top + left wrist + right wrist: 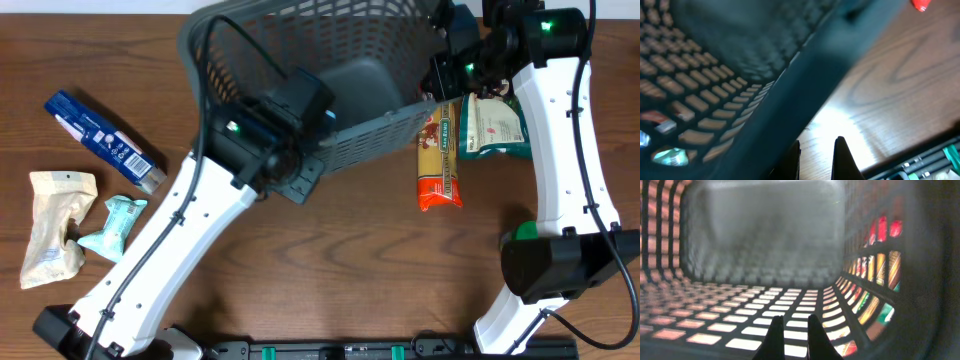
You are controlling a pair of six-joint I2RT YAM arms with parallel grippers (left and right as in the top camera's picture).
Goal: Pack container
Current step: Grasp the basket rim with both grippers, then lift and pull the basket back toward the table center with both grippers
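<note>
Container sits tilted at the far centre of the table. A pasta pack and a green pouch lie just to its right.

Left wrist: left gripper is beside the container's rim. The fingers are a narrow gap apart with bare wood between them, gripping nothing.

Right wrist: right gripper looks into the container. The fingers are nearly together; cannot tell if they pinch the wall.

Container: matt dark grey plastic, slotted lattice walls, smooth solid floor. Desk beneath it: brown wood-grain, slight sheen.
</note>
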